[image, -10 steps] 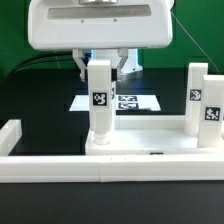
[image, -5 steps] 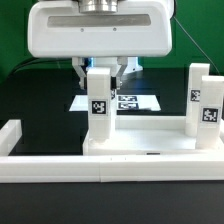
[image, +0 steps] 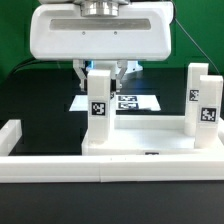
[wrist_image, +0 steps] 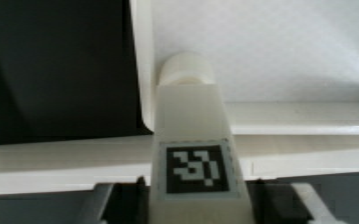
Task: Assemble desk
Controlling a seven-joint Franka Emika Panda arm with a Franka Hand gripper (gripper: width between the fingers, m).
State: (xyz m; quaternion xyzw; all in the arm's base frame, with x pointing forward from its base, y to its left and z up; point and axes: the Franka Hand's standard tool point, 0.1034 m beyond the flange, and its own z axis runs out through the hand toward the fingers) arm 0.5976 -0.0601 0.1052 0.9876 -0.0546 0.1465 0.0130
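Note:
The desk's white tabletop panel (image: pixel 140 146) lies flat just behind the border wall. A square leg (image: pixel 98 108) with a black-and-white tag stands upright on the panel's corner at the exterior view's left. My gripper (image: pixel 98 72) is shut on the top of this leg, one finger on each side. Two more legs (image: pixel 197 92) (image: pixel 210 112) stand upright at the panel's end on the exterior view's right. In the wrist view the held leg (wrist_image: pixel 194 115) runs down to the panel (wrist_image: pixel 282 60), and the dark fingers (wrist_image: pixel 123 203) flank it by its tag.
The low white border wall (image: pixel 110 172) runs along the front and turns back at the exterior view's left (image: pixel 10 133). The marker board (image: pixel 130 102) lies flat on the black table behind the panel.
The arm has come down a little with the leg in its grip, so the leg's tag sits lower. The grip has stayed the same.

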